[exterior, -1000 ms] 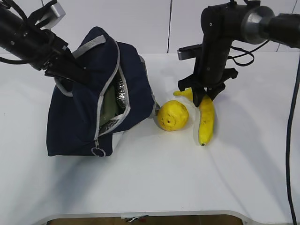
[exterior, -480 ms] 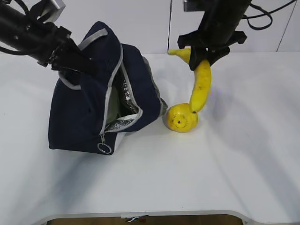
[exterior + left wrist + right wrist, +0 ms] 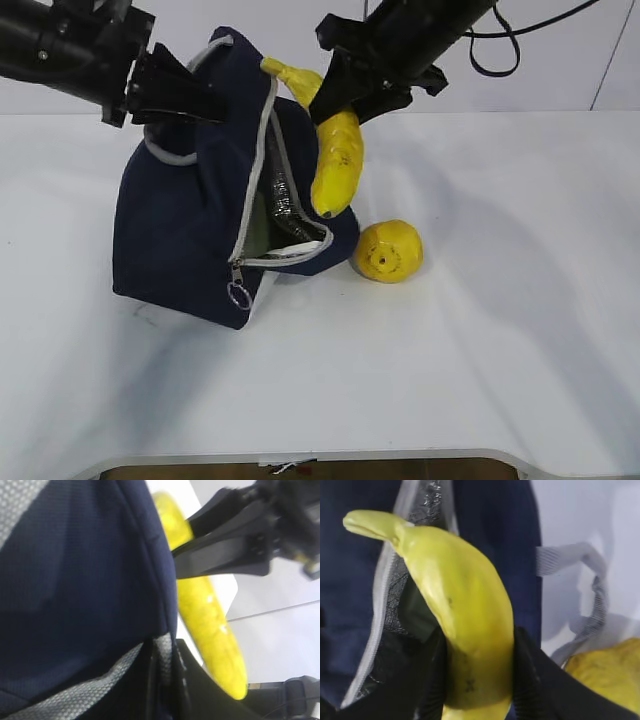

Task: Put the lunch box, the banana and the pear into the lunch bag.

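The navy lunch bag [image 3: 185, 230] stands tilted on the white table, its zipper open. My left gripper [image 3: 205, 100] is shut on its grey handle [image 3: 162, 662] and holds the top up. Inside the opening shows the sage-green lunch box [image 3: 258, 228]. My right gripper [image 3: 335, 95] is shut on the banana [image 3: 335, 160] and holds it hanging over the bag's open mouth; it also shows in the right wrist view [image 3: 465, 615] and the left wrist view [image 3: 210, 620]. The pear [image 3: 389, 251] lies on the table right of the bag and shows in the right wrist view [image 3: 607, 672].
The bag's metal ring pull [image 3: 238, 295] hangs at the lower end of the zipper. A second grey handle [image 3: 592, 595] droops beside the pear. The white table [image 3: 500, 360] stretches right and front of the bag.
My right gripper has lifted the banana off the table and carried it left, up over the bag's opening. The bag has been raised and tilted a little more; the pear stays put.
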{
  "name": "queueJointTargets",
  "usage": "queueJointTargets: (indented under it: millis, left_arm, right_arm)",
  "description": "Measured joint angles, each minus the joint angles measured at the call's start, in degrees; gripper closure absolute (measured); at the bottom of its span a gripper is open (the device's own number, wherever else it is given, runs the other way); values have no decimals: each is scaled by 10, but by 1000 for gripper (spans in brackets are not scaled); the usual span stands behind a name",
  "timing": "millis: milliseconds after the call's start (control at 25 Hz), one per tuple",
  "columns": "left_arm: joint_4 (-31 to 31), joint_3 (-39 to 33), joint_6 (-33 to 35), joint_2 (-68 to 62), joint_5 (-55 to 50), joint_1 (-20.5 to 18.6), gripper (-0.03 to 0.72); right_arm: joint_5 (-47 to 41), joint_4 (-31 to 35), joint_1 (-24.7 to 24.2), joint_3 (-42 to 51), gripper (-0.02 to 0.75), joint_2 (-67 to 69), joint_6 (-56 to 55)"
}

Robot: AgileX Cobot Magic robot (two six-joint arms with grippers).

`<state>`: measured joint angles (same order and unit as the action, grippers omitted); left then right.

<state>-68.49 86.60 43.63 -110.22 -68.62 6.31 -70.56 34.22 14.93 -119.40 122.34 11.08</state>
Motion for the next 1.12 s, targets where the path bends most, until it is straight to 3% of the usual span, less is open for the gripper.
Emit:
queueJointTargets:
  millis: [280,560,800,1120]
  left_arm:
    - [-13,0,0,1,0,0,670]
    - [-17,0,0,19,0,0,670]
    - [-18,0,0,19,0,0,670]
    - [-19,0,0,20,0,-1,670]
  right_arm:
    - [1,47,0,0,458,39,34]
    - [2,52,0,0,458,50,34]
    - [6,131,0,0,458,50,47]
    - [52,159,18,0,458,72,57]
